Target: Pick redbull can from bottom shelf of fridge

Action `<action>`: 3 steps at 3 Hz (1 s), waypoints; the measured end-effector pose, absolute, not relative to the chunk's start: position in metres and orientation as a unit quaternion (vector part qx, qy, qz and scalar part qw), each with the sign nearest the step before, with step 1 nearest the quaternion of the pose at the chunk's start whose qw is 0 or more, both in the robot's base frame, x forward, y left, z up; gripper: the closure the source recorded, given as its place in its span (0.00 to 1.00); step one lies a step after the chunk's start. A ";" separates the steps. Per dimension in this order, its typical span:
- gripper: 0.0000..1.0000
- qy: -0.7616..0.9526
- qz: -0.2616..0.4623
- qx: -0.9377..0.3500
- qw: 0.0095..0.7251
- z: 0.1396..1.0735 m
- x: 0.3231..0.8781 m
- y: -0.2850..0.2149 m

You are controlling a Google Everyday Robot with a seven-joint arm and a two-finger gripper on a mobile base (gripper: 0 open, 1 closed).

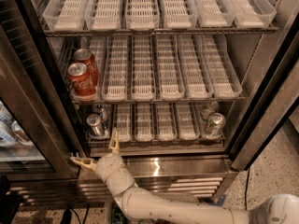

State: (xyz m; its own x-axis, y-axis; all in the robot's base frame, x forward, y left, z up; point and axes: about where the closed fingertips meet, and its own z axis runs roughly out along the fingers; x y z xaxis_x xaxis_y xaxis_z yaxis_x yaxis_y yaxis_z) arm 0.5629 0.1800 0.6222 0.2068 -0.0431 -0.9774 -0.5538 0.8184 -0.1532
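Hand spread wide, empty, just below the bottom shelf.
Redbull can at its 12 o'clock, Coca-Cola cans higher; grey cans toward 2.

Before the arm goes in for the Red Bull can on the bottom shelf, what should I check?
1. Fridge open, bottom shelf exposed: ok.
2. Redbull can upright at the front of the leftmost lane: ok.
3. Gripper open, jaws spread wide: ok.
4. Gripper at can height: not ok, it sits lower, by the steel sill.
5. Room for jaws beside the second slim can behind: cannot tell.
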 end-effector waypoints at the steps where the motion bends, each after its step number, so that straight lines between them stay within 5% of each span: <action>1: 0.00 0.605 0.173 -0.246 0.737 0.622 0.563 0.180; 3: 0.00 0.607 0.154 -0.232 0.744 0.615 0.581 0.172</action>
State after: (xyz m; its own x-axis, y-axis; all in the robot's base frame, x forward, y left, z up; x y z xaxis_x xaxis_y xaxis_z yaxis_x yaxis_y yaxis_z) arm 0.5814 0.1722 0.6152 0.2153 -0.0530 -0.9751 -0.5109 0.8449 -0.1587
